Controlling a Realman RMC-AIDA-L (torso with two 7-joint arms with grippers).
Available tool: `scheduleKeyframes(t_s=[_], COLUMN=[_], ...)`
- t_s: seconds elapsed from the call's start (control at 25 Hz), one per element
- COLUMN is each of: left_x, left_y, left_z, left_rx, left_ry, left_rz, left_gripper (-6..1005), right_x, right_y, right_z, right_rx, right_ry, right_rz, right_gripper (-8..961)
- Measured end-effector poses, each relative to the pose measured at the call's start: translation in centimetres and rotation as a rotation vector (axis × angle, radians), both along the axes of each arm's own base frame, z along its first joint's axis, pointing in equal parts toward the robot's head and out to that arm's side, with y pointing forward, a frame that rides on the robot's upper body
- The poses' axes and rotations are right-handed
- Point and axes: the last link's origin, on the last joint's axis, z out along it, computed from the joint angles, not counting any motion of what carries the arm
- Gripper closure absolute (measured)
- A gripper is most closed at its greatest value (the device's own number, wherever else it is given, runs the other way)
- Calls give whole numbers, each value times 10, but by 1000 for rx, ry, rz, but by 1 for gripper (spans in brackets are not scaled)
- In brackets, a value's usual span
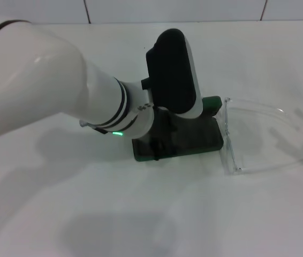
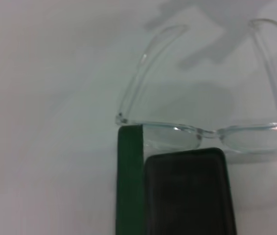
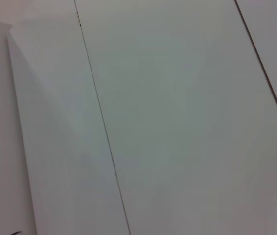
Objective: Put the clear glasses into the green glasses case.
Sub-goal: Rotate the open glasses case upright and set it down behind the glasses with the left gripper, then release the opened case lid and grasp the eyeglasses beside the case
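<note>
— green glasses case (image 1: 194, 140) lies open on the white bench (image 1: 221, 214) in the head view, the left arm (image 1: 60, 91) over it; clear glasses (image 1: 248, 139) sit just beside its right end, arms unfolded. where's the left gripper?
— hidden under the wrist; i cannot tell how its jaws stand.
— left wrist view?
— glasses' front touches the case end. they're not yet in; next likely calls for grasping the frame.
— right wrist view?
— only white panels; right gripper unseen.
</note>
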Motion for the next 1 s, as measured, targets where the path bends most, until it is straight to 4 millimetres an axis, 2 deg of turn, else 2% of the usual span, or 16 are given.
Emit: scheduleKeyframes(t_s=[0.28,0.56,1.0], left_x=[0,17,-4], left_y=[-5,-15,-14], left_z=[0,14,21], left_rx=[-20,-26,5], left_ry=[15,21,105], left_rz=[10,-16,32], left_gripper=[591,591,591], right_x=[0,1,1], right_y=[0,-1,-1], right_z=[0,0,0], right_rx=[0,0,0], right_ry=[0,0,0], right_rz=[0,-4,-4], right_gripper=[69,68,69])
